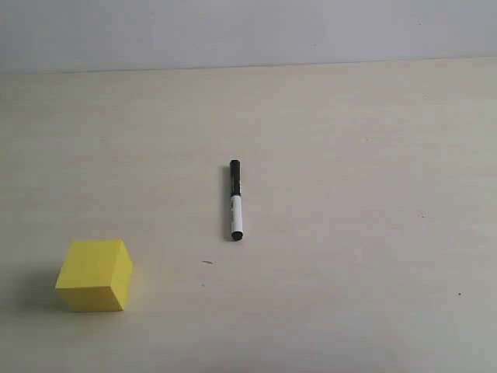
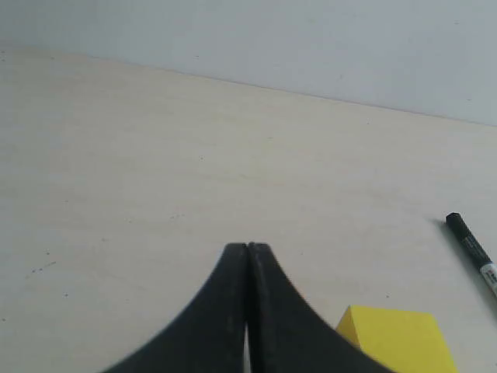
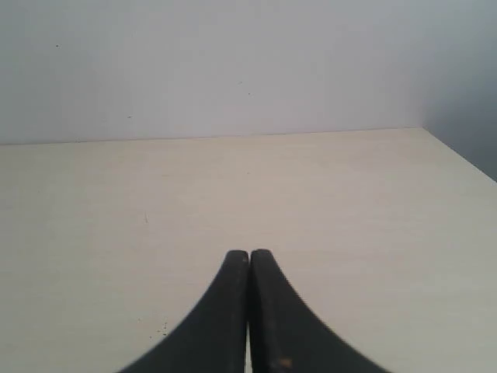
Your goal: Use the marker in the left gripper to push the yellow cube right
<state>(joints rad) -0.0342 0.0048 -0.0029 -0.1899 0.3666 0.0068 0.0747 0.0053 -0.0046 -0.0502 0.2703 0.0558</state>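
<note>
The yellow cube [image 1: 94, 274] rests on the pale table at the front left of the exterior view. The marker [image 1: 235, 200] lies loose near the table's middle, black cap pointing away, white barrel toward me. Neither arm shows in the exterior view. In the left wrist view my left gripper [image 2: 248, 247] is shut with nothing between its jaws; the yellow cube [image 2: 397, 342] sits just beside it and the marker [image 2: 472, 247] lies farther off at the frame edge. My right gripper [image 3: 249, 253] is shut and empty above bare table.
The pale wooden table [image 1: 349, 155] runs back to a white wall [image 1: 248, 31]. In the right wrist view the table's corner edge [image 3: 458, 155] shows near that gripper's side.
</note>
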